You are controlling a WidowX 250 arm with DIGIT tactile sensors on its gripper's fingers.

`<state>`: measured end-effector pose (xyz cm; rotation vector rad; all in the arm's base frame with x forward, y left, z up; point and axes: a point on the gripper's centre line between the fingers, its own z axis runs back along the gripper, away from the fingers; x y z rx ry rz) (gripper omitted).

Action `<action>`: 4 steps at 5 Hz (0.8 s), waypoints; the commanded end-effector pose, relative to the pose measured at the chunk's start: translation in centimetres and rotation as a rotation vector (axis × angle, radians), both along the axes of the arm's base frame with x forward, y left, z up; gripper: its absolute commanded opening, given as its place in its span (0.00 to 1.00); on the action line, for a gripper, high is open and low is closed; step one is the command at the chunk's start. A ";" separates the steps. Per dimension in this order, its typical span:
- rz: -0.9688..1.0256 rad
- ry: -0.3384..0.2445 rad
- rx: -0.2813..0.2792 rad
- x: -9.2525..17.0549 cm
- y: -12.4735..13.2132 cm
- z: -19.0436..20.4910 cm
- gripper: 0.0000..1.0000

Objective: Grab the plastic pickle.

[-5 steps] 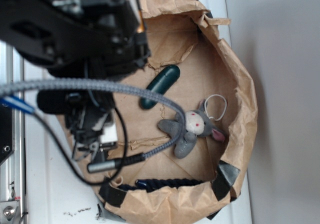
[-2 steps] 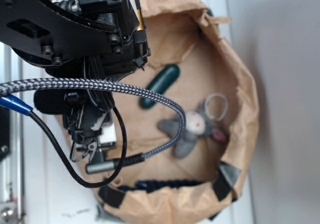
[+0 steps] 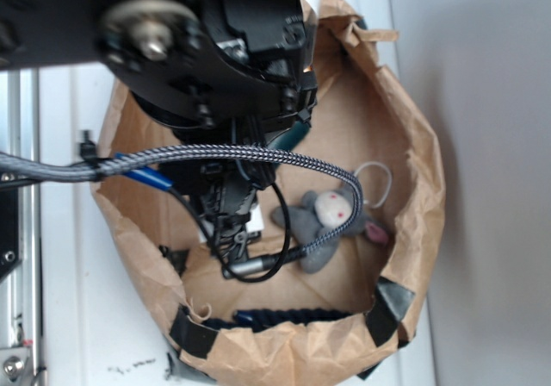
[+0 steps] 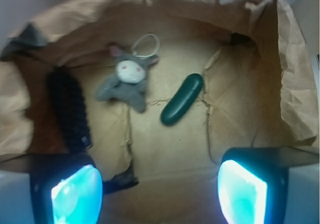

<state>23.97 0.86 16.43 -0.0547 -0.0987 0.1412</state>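
The plastic pickle (image 4: 182,99) is a glossy dark green capsule lying at a slant on the floor of the brown paper bag (image 4: 295,84), right of the middle in the wrist view. In the exterior view the arm covers it, apart from a green sliver (image 3: 299,132). My gripper (image 4: 159,194) hangs above the bag floor, short of the pickle. It is open, with nothing between its glowing cyan pads (image 4: 75,196). From outside, the gripper (image 3: 231,235) shows low under the black arm.
A grey plush toy (image 4: 127,79) (image 3: 331,218) with a pale face and a white loop lies just to the right and front of the pickle. A black braided object (image 4: 70,111) lies along the bag's front wall. The crumpled bag walls (image 3: 422,171) rise all round.
The arm has swung right, from beside the bag's left edge to over the bag. In the exterior view it now covers the pickle. The pickle and the plush have not moved.
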 end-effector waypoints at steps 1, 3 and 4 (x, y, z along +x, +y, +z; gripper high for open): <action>0.256 -0.066 0.067 0.2 2.3 -2.1 1.00; 0.300 -0.101 0.082 3.1 3.1 -6.3 1.00; 0.299 -0.096 0.038 3.3 4.6 -6.7 1.00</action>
